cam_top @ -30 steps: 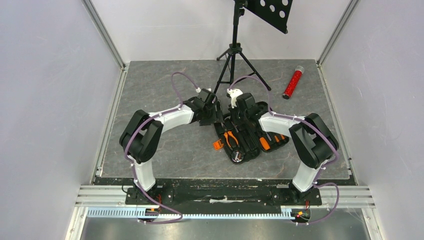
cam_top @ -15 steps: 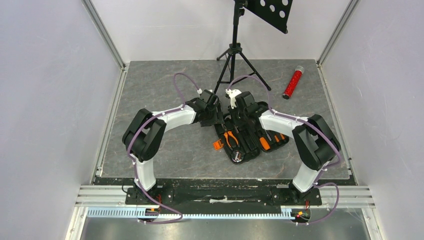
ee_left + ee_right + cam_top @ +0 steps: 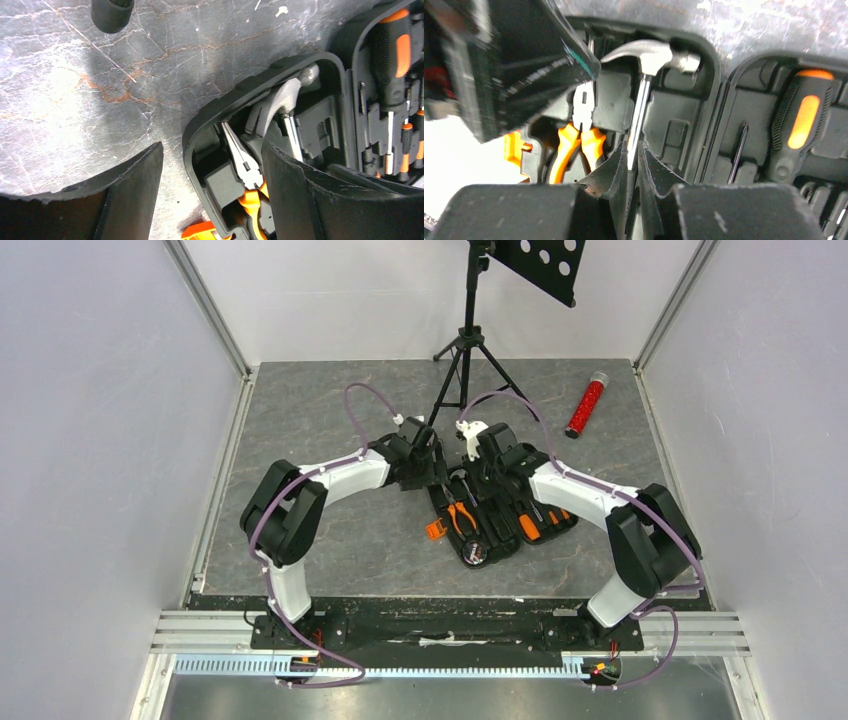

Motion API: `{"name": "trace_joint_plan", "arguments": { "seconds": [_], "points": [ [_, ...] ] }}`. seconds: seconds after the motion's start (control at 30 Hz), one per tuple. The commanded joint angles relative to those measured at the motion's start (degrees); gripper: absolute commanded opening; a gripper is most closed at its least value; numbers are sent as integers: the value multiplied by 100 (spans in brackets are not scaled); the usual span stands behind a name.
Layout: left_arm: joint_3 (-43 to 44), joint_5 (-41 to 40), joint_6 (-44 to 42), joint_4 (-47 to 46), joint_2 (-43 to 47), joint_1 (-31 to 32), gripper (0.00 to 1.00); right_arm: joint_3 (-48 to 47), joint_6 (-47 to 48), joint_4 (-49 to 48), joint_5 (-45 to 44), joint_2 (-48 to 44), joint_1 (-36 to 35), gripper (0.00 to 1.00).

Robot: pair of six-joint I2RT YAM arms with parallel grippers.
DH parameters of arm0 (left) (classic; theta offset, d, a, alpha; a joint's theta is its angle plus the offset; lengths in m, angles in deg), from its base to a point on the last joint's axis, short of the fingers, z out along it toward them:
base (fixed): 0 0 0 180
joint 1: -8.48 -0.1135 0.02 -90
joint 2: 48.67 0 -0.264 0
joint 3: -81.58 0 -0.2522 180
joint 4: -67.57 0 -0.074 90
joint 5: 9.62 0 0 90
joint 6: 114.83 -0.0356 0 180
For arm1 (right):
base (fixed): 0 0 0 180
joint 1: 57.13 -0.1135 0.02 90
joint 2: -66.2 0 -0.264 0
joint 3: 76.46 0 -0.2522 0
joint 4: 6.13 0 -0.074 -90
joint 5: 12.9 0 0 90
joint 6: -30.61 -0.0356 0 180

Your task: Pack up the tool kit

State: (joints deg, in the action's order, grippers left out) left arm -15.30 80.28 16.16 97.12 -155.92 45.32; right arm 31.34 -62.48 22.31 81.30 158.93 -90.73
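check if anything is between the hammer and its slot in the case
Nothing visible. The hammer already lies in the case beside the pliers, its shaft between the fingers of the right end effector; whether they grip it is unclear.

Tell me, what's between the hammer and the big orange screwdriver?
An empty moulded pocket, the case's hinge ridge, then a thin dark rod. The right wrist view shows it.

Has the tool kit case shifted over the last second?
No. The tool kit case sits where it was, same gap to the red tube.
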Motion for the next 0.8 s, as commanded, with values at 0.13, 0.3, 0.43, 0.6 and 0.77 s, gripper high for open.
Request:
{"name": "trace_joint_plan", "arguments": {
  "seconds": [0.13,0.3,0.43,0.6,0.77],
  "points": [
    [315,-281,5,-125,250,33,79,333,12,130,226,-212,-1,14],
    [473,-337,-145,-57,-41,34,79,497,-12,122,281,-196,-6,14],
    [556,-270,-220,-10,-240,34,79,551,-19,109,335,-160,1,14],
    [515,-226,-260,47,-376,41,79,588,-25,107,357,-127,-6,13],
    [468,-269,-277,99,-458,58,76,573,-17,118,361,-53,-6,12]
  ]
}}
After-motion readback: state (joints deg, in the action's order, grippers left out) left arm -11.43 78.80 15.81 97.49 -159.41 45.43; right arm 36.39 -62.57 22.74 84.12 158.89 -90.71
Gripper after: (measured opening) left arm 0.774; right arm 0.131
